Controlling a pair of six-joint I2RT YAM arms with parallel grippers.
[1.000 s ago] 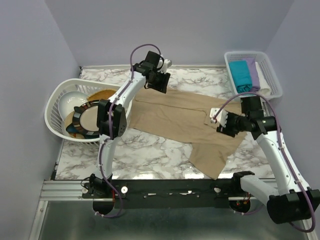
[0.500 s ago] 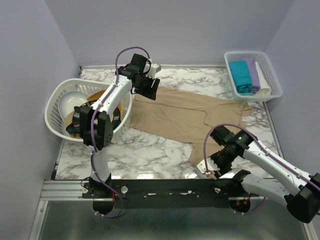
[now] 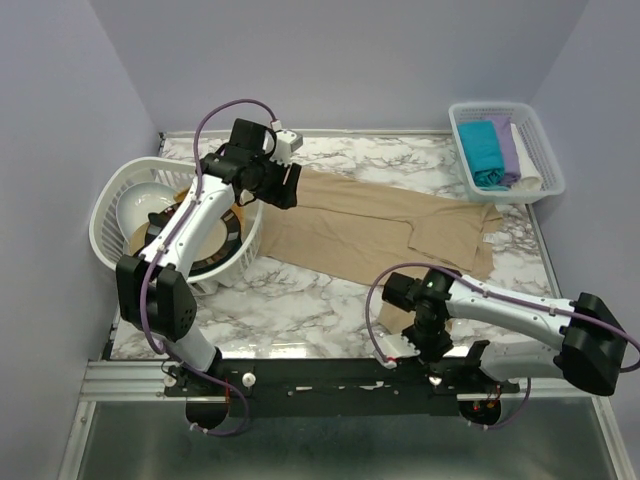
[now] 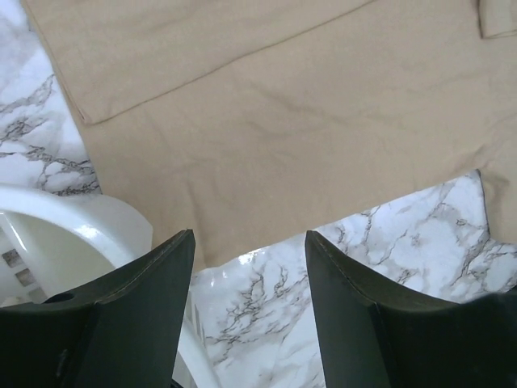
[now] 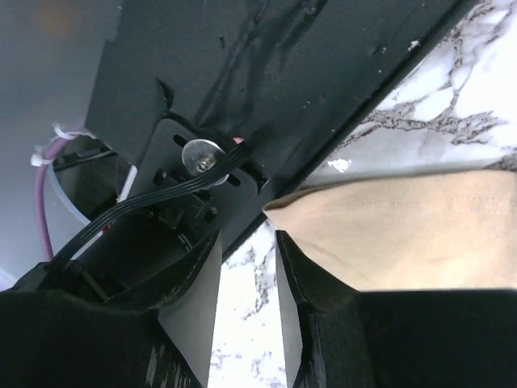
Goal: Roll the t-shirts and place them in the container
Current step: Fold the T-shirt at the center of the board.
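Starting at the left, the white laundry basket (image 3: 97,225) sits apart from the work, and the left gripper (image 4: 250,242) has risen and shifted a little left to hang beside its rim. Its jaws are spread wide with nothing between them, above the left edge of the beige shirt (image 3: 350,230) where cloth gives way to marble. That shirt lies open and mostly flat across the middle of the table, one sleeve folded in near the right end, and no roll has begun. Further right, the right gripper (image 5: 246,250) has swept from the shirt's right side down to the table's near edge. It hangs over the black rail (image 5: 323,73) just beside the shirt's near corner, jaws parted by a narrow gap and holding nothing. At the far right, the small basket (image 3: 456,140) holds the teal roll (image 3: 483,150), lilac roll (image 3: 508,145) and white roll (image 3: 531,182), apparently finished. Both arms seem to be repositioning at opposite ends of the shirt, probably to pinch its edges and straighten it before rolling.
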